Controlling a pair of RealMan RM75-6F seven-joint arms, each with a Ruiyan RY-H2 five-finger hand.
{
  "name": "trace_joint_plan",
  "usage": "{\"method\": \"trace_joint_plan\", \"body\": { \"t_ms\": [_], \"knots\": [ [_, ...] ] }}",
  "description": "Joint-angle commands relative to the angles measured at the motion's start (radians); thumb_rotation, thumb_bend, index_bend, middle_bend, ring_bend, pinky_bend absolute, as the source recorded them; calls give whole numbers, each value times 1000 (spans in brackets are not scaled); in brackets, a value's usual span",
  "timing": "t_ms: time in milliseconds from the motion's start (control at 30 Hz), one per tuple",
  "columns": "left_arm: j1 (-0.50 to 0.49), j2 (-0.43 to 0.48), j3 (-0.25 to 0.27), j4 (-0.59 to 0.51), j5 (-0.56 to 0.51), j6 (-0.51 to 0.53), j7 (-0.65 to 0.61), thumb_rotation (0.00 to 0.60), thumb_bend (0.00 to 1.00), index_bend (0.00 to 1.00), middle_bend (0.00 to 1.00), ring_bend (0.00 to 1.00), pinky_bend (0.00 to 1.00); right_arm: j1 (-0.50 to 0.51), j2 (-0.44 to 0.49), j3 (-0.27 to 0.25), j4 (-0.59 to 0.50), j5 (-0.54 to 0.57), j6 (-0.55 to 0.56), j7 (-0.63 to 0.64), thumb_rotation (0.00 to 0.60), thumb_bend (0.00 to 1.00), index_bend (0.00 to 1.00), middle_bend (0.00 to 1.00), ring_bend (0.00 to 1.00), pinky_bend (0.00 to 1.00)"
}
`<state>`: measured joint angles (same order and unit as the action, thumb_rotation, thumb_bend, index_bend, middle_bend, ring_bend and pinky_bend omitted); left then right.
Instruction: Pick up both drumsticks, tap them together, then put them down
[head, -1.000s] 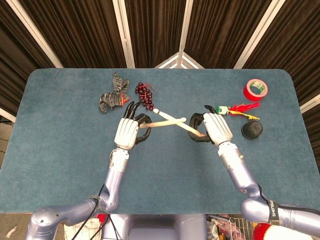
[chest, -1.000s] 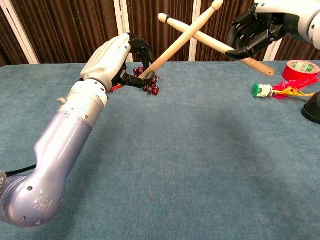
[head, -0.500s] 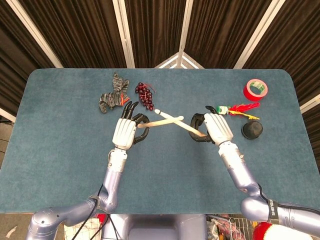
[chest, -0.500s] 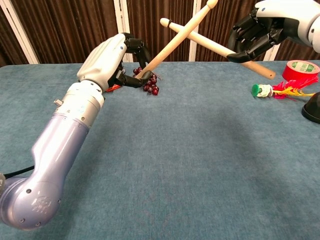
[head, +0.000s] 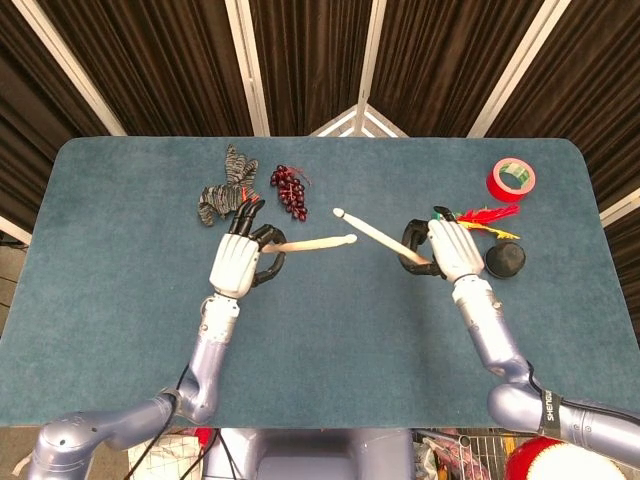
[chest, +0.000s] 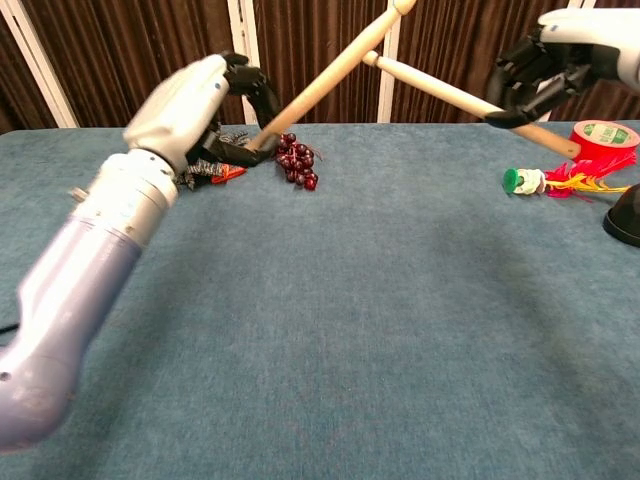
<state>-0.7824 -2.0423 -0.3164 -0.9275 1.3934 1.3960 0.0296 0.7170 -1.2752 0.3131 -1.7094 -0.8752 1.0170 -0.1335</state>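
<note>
The left hand (head: 237, 264) is closed around the butt of a pale wooden drumstick (head: 312, 242), whose shaft runs outward to the hand's right, tip raised above the blue felt tabletop (head: 330, 330). The right hand (head: 452, 249) is likewise closed on the butt of a second pale wooden drumstick (head: 372, 232), which points away to that hand's left. In the head view the two tips lie near each other but apart; in the chest view the shafts seem to overlap near the top, so contact cannot be settled from there.

If another tap is meant, both grips should be kept firm and the hands brought inward so that the shafts meet near the tips. If the putting down is judged next, each stick should be lowered flat onto bare felt in front of its hand, kept off the dark red bead cluster (head: 289, 189) beyond the left hand and the red feathered shuttlecock (head: 480, 217) just beyond the right.

Compared with a second ago, the hands have been drawn apart and the sticks, then crossed, are uncrossed.
</note>
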Motion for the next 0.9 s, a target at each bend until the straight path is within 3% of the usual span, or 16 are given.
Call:
{"method": "trace_joint_plan", "body": {
  "t_ms": [33,167,500,700,900],
  "knots": [
    [66,179,87,-101,66,10,86,600,578,584,588,95,0,-35,5,-48,42,-68,15,10,600,499,751,622,466,91],
    [121,324,131,-212,77,3,137,600,579,584,588,95,0,-72,-6,-110,105,-188,27,49,600,499,751,622,466,91],
    [243,527,197,-340,34,-10,146,600,578,584,588,95,0,-143,-44,-222,270,-416,80,166,600,500,751,624,466,91],
    [312,579,246,-291,31,-8,79,600,574,573,587,95,0,-181,-79,-286,381,-503,87,254,600,501,751,624,466,91],
    [329,546,265,-188,4,-83,4,600,570,564,583,94,0,-194,-127,-305,462,-527,65,295,600,501,751,623,466,91]
  ]
}}
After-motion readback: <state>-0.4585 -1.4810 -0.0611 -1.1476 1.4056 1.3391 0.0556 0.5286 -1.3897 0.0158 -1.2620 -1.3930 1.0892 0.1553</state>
